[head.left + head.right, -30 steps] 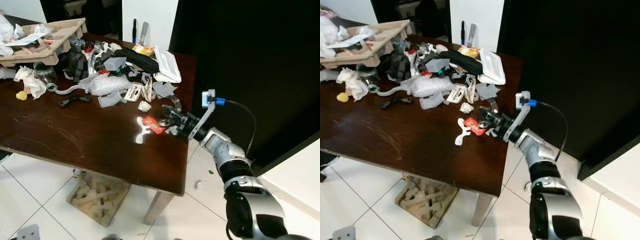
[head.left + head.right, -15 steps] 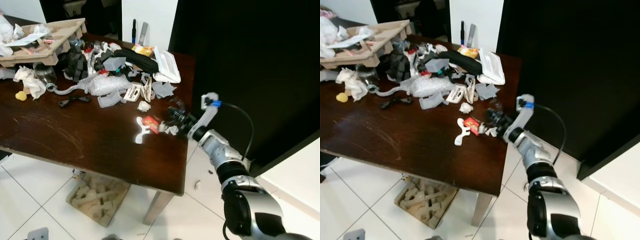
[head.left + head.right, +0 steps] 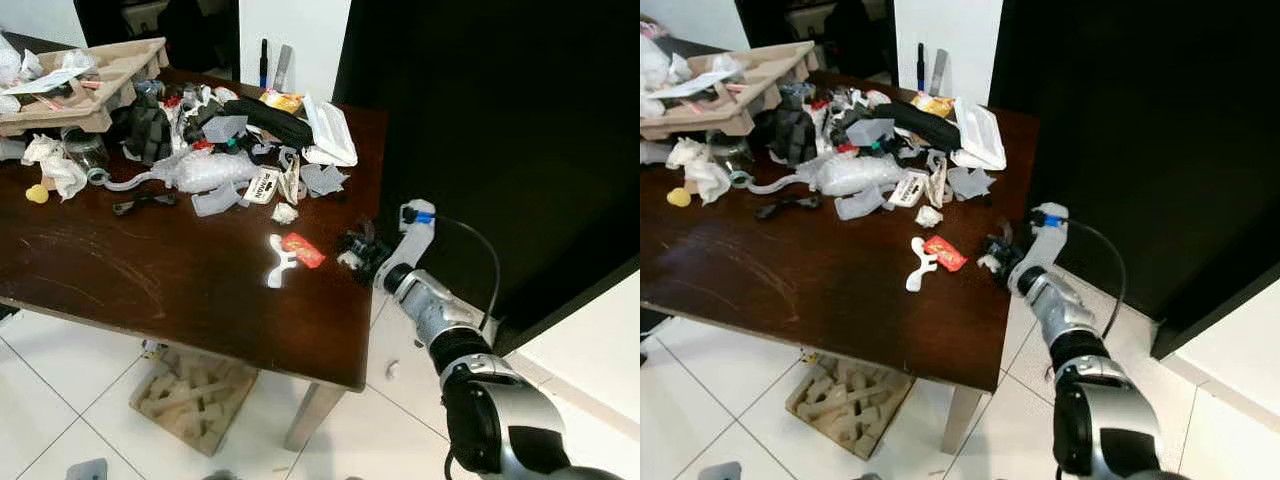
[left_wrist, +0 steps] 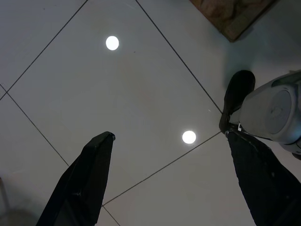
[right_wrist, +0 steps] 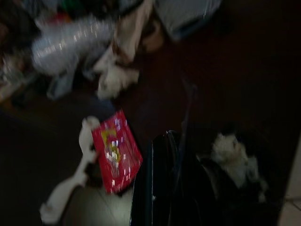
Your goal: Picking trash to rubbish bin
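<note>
My right gripper (image 3: 358, 250) sits at the right edge of the dark wooden table (image 3: 150, 290), low over the tabletop. In my right wrist view its black fingers (image 5: 157, 183) look pressed close together, with a small white crumpled scrap (image 5: 233, 157) lying just beside them; the picture is too blurred for me to say whether I am pinching that scrap or only touching it. A red wrapper (image 3: 301, 249) lies flat on the table a little to the left of my gripper, apart from it, its end resting against a white bone-shaped piece of plastic (image 3: 277, 262).

Farther back, the table carries a heap of rubbish: a clear crumpled plastic bag (image 3: 205, 170), a white foam box (image 3: 330, 128), a black bag (image 3: 270, 117), and a brown cardboard tray (image 3: 95, 85) at the far left corner. A small yellow lump (image 3: 38, 193) sits near the left edge.

My left gripper (image 4: 164, 155) hangs over the pale tiled floor (image 4: 141, 84) with its two fingers spread wide, holding nothing.
</note>
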You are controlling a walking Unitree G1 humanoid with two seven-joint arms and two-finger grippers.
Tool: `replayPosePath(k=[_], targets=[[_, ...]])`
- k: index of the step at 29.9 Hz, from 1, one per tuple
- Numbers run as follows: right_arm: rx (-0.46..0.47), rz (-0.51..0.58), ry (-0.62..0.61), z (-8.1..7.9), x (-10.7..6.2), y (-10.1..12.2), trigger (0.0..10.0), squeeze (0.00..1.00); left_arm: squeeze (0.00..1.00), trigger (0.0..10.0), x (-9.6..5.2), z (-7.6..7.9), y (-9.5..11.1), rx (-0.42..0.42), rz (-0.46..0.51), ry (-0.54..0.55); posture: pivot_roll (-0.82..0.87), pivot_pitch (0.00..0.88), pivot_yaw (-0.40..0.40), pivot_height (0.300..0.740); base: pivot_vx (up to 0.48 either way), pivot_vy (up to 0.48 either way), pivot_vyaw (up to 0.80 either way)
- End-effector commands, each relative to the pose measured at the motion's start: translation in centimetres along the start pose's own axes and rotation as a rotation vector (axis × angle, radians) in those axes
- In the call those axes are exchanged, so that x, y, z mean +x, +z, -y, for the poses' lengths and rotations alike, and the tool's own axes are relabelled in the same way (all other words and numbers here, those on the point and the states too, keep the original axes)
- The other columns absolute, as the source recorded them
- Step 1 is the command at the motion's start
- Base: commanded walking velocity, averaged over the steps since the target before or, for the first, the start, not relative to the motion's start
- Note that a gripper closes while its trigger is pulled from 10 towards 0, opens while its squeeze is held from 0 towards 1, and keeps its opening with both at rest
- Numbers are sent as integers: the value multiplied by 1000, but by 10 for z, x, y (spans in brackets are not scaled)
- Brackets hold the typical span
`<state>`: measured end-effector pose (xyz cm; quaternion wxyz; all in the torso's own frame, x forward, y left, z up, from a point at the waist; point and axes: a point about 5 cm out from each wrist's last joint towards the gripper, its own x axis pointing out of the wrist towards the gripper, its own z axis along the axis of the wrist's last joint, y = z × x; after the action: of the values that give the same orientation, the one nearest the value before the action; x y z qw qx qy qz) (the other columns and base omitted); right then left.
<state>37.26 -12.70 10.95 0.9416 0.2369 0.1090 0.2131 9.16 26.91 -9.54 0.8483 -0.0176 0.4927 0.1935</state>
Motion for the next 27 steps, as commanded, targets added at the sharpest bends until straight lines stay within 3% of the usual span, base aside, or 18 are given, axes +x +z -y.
replayPosePath(k=[1,7,20,21,22,23,24,25,26,27], targets=[[-16,-81,3,1,-4,-20,0,0,0,10000,-3,5,-14,10,-45,-17,203,98,-86,740,0,0,0],[-63,-177,108,-19,-1,-46,0,0,0,10000,-4,3,-19,13,-61,-14,195,111,-82,740,0,0,0],[-102,-181,107,-24,0,-53,0,0,0,10000,-4,4,-19,15,-62,-18,196,128,-80,740,0,0,0],[-82,-155,126,-25,0,-49,4627,0,0,10000,-4,4,-19,20,-63,-20,195,128,-78,740,0,0,0],[-82,-155,126,-25,0,-49,4627,0,0,10000,-4,4,-19,20,-63,-20,195,128,-78,740,0,0,0],[-53,-125,151,-26,0,-46,10000,31,0,10000,-4,4,-19,24,-64,-21,195,128,-78,740,0,0,0],[-53,-125,151,-26,0,-46,10000,31,0,10000,-4,4,-19,24,-64,-21,195,128,-78,740,0,0,0],[-29,-84,174,-28,1,-40,10000,729,0,10000,-4,4,-18,27,-64,-21,197,132,-77,740,0,0,0],[-9,-41,200,-28,0,-33,10000,1000,0,10000,-4,3,-19,30,-65,-21,197,132,-77,740,0,0,0],[1,-11,216,-28,0,-28,10000,1000,0,10000,-4,3,-18,30,-65,-20,197,132,-76,740,0,0,0]])
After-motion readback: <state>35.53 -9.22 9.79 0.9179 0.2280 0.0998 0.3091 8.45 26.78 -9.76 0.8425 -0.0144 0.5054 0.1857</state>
